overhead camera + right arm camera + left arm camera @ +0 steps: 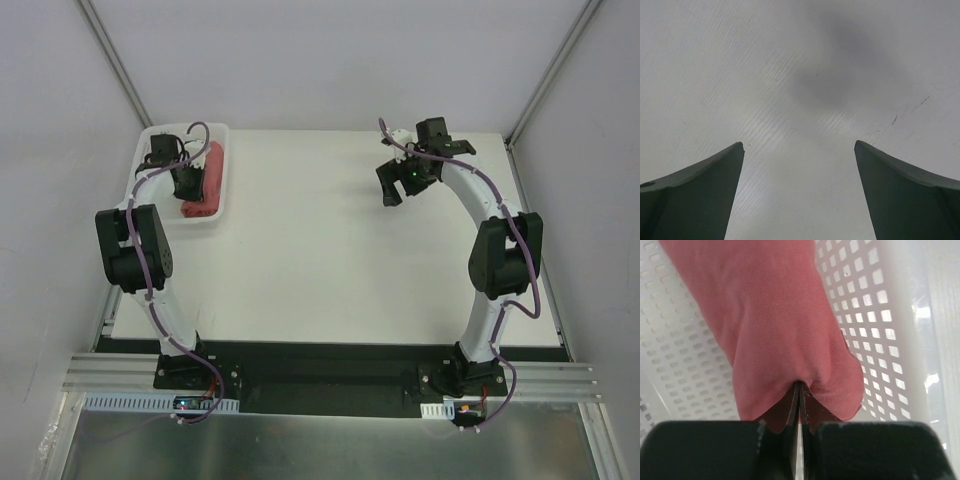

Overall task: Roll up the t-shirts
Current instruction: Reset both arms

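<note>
The salmon-red t-shirt [208,182] lies as a rolled bundle inside the white perforated basket [224,135] at the table's far left. In the left wrist view the t-shirt [775,325] fills the upper middle, and my left gripper [800,386] is shut on a pinch of its fabric at the near end. From above, the left gripper [188,182] reaches down into the basket beside the bundle. My right gripper [398,186] hangs open over the far right of the table, holding nothing. Its fingertips [737,150] stand wide apart above bare tabletop.
The basket's perforated wall [875,315] rises to the right of the bundle, its floor to the left. The white table [320,250] stretches between the two arms. Grey walls and metal frame posts surround it.
</note>
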Tool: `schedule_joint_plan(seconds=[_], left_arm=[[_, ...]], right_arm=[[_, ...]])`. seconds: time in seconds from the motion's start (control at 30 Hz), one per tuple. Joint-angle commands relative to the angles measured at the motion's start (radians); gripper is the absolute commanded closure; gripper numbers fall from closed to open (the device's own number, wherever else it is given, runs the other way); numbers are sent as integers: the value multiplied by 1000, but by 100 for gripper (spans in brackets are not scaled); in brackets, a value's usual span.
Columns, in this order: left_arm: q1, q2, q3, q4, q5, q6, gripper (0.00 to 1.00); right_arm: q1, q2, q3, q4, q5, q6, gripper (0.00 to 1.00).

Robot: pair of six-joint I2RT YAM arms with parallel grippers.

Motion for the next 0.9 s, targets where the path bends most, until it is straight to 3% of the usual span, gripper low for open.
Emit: schedule_joint_plan(seconds=[0.0,0.27,0.37,0.4,0.43,0.6,0.63,0.73,0.87], left_arm=[[-15,-28,17,-9,34,3,100],[-4,-186,110,-15,121,-68,100],[-9,-189,158,-15,208,-112,81],[-23,-188,164,-15,216,-127,69],[-35,-183,166,-15,216,-126,50],[-118,-158,184,-14,234,-134,18],[-153,-148,193,-14,233,-137,1],[-229,-119,232,-9,230,-141,1],[-294,-102,256,0,222,-143,1]], right_arm=[[7,-15,-6,-7,-4,-14,4],[8,-15,29,-1,-25,-4,4],[17,-17,48,13,-19,15,4],[22,-17,48,22,-18,20,4],[27,-18,50,30,-13,51,4],[67,-61,36,99,117,143,4],[74,-67,33,104,139,146,4],[106,-106,14,128,225,151,4],[143,-130,10,118,220,126,4]])
